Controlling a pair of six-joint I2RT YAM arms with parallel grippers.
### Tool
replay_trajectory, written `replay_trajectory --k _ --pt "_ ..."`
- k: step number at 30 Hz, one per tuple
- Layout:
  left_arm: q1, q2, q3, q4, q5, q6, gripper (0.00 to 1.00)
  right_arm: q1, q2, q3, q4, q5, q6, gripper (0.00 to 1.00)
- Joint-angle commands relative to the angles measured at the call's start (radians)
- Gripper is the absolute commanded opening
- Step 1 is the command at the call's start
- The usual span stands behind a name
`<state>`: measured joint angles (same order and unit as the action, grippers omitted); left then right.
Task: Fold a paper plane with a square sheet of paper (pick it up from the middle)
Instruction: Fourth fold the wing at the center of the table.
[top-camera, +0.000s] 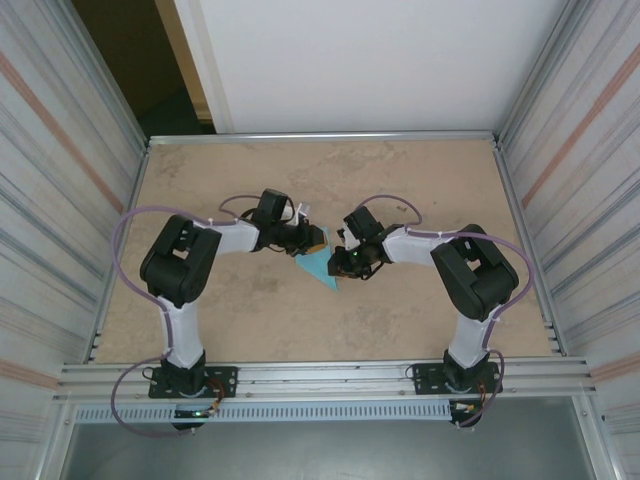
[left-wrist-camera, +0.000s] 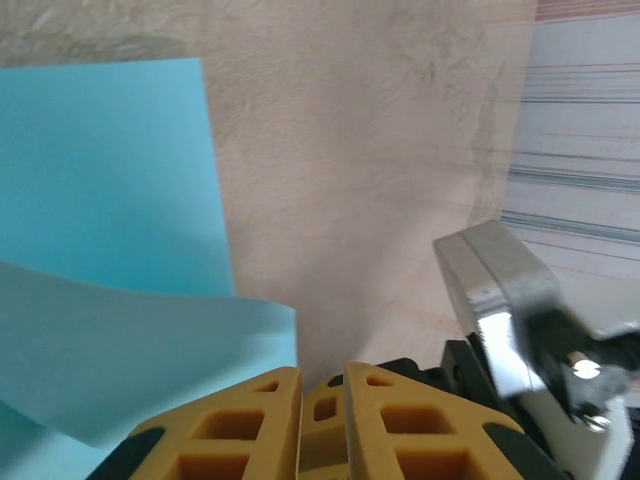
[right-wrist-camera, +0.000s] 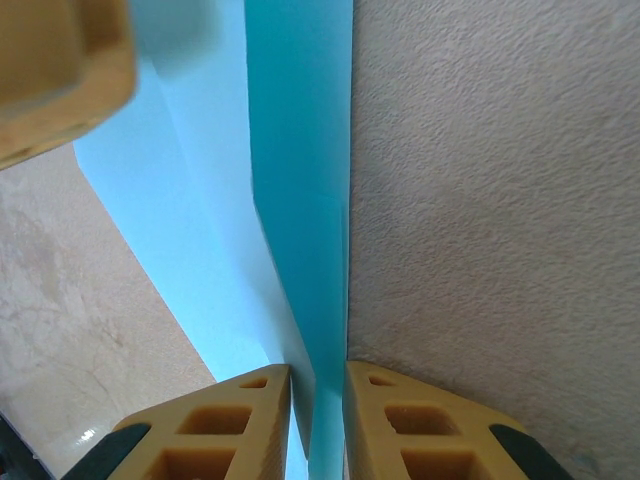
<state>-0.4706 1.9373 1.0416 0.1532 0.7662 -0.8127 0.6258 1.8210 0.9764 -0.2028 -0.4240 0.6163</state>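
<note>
The square sheet of paper (top-camera: 322, 265), light blue, lies on the table's middle folded into a pointed triangle, tip toward the near edge. My left gripper (top-camera: 312, 238) hovers over its far part. In the left wrist view its yellow fingers (left-wrist-camera: 322, 375) stand nearly together with nothing between them, and the paper (left-wrist-camera: 100, 200) lies to their left with one flap curling up. My right gripper (top-camera: 345, 258) is at the paper's right edge. There a raised fold of the paper (right-wrist-camera: 300, 150) runs between its fingers (right-wrist-camera: 318, 368), which are shut on it. A left finger (right-wrist-camera: 60, 80) hangs over the paper.
Striped, cloth-like walls (top-camera: 60, 180) close in both sides. A metal rail (top-camera: 320, 375) carries the arm bases along the near edge. A white wall (top-camera: 360, 60) stands behind, with a dark opening (top-camera: 130, 70) at the back left. Part of the right arm (left-wrist-camera: 510, 310) is close to my left fingers.
</note>
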Motion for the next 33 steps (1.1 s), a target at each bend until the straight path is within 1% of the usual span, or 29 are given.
replay_trajectory --k 1,10,20,33 --pt "0.009 -0.04 -0.035 0.006 0.009 0.012 0.19 0.005 0.041 -0.035 -0.01 0.002 -0.004 0.22" --pt "-0.003 -0.025 -0.068 0.025 0.016 0.01 0.18 0.002 0.044 -0.035 -0.01 -0.002 0.002 0.22" --pt "-0.004 0.019 -0.019 -0.027 -0.031 0.001 0.16 0.001 0.043 -0.035 -0.014 -0.007 0.005 0.22" --pt "-0.003 0.046 -0.001 -0.056 -0.05 -0.005 0.16 -0.003 0.046 -0.036 -0.017 -0.012 0.005 0.22"
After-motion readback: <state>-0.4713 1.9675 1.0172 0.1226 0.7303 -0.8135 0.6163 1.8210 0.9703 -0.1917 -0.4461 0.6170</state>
